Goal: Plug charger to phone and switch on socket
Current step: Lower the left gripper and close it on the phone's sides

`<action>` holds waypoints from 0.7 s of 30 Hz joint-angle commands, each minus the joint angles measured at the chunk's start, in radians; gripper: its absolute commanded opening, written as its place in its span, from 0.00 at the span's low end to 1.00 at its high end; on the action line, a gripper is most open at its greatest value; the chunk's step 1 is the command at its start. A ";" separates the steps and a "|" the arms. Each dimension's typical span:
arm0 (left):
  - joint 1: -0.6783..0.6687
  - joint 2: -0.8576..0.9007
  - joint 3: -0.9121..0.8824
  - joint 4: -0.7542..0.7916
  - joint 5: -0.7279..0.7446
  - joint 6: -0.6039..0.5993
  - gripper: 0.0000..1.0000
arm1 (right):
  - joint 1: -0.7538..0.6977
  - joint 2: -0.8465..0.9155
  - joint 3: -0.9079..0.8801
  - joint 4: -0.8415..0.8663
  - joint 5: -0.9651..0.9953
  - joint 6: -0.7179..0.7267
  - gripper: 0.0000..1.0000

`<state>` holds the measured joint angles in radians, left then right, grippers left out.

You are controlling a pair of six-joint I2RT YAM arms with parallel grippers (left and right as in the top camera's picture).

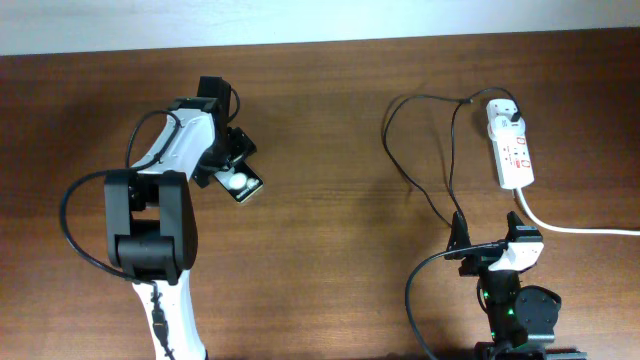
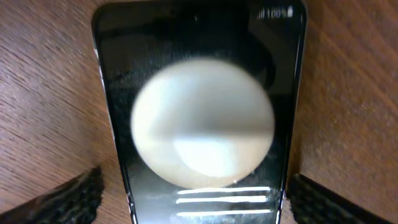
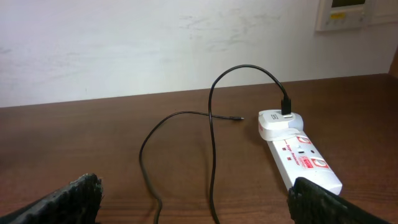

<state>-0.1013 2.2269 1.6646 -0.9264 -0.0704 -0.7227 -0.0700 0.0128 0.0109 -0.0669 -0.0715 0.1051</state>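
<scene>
Left hand (image 2: 199, 205) straddles the phone (image 1: 243, 184) on the table (image 1: 340, 250), fingers spread to either side and not pinching it. Right hand (image 1: 490, 240) hangs open near the charger (image 1: 450, 150), whose adapter (image 3: 277, 124) sits in the socket (image 1: 515, 160). Grasping the phone seems the step in hand. Next, the left hand must close squarely on its edges, and the right must fetch the plug tip (image 3: 239, 118).
</scene>
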 commanded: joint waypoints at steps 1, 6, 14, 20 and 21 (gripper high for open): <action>-0.006 0.047 -0.060 -0.027 0.040 0.021 0.89 | 0.005 -0.008 -0.005 -0.005 -0.002 0.004 0.98; -0.008 0.047 -0.060 -0.022 0.041 0.021 0.77 | 0.005 -0.008 -0.005 -0.005 -0.002 0.004 0.99; -0.026 0.047 -0.060 0.018 0.083 0.205 0.67 | 0.005 -0.008 -0.005 -0.005 -0.002 0.004 0.99; -0.091 0.047 -0.060 0.056 0.082 0.354 0.72 | 0.005 -0.008 -0.005 -0.005 -0.002 0.004 0.98; -0.095 0.047 -0.060 0.066 0.082 0.354 0.75 | 0.005 -0.008 -0.005 -0.005 -0.002 0.004 0.99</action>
<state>-0.1600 2.2200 1.6527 -0.8745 -0.0528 -0.4274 -0.0700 0.0128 0.0109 -0.0669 -0.0715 0.1051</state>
